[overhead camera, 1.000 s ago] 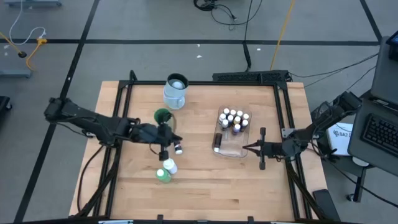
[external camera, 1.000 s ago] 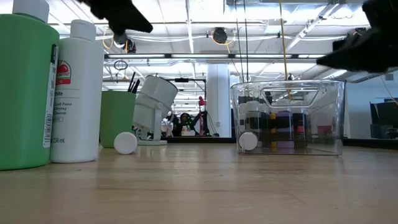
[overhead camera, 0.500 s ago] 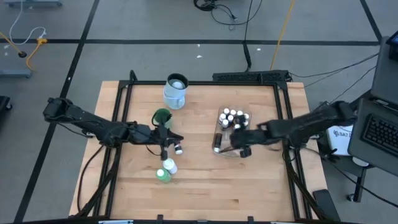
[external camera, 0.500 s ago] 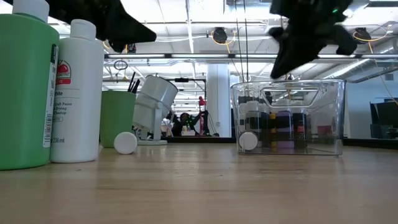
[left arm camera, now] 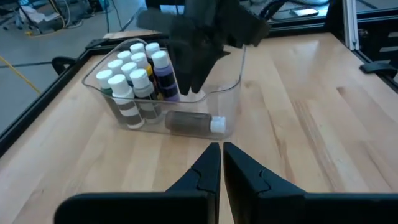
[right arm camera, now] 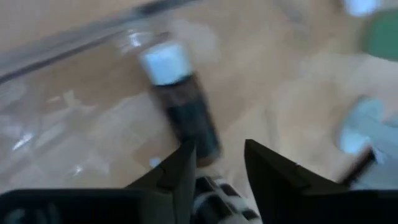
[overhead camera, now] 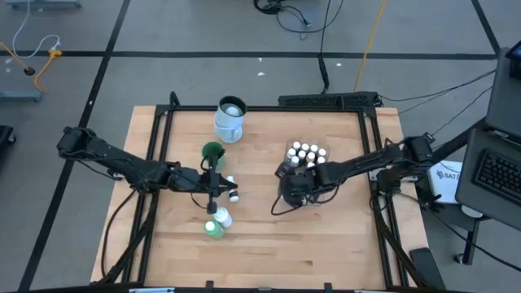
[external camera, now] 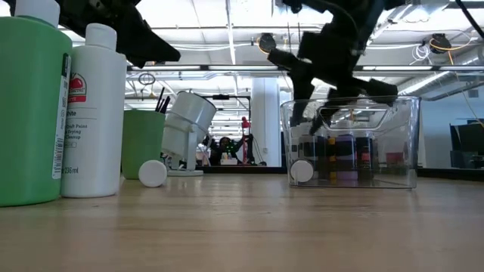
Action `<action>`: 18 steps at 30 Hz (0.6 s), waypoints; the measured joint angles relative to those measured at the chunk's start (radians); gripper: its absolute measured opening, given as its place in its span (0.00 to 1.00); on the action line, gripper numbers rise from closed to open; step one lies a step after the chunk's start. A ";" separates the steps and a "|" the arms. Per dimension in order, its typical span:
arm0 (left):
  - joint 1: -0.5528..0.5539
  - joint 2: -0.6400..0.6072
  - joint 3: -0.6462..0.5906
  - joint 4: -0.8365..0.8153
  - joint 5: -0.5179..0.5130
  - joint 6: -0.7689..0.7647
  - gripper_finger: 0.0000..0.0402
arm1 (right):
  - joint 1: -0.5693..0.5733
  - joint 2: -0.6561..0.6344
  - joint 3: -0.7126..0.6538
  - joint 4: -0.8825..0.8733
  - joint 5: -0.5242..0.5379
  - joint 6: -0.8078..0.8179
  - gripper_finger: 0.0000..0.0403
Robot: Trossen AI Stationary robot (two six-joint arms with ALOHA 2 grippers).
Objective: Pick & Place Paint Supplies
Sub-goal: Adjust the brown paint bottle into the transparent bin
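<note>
Swinging in from the frame's right edge, the right gripper, fingers parted, now hangs over the tub's one lying bottle; left gripper stays pressed shut, empty.

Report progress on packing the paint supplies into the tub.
Done: a cluster of small bottles stands in the clear tub, one dark bottle lying inside. In hand: the right gripper, open, hovers over the tub; the left gripper is shut, empty. Left: a small bottle, the white bottle and the green bottle on the table.
</note>
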 joint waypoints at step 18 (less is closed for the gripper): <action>0.000 0.000 0.000 -0.022 0.000 0.007 0.06 | -0.058 0.122 -0.001 0.043 -0.131 -0.156 0.37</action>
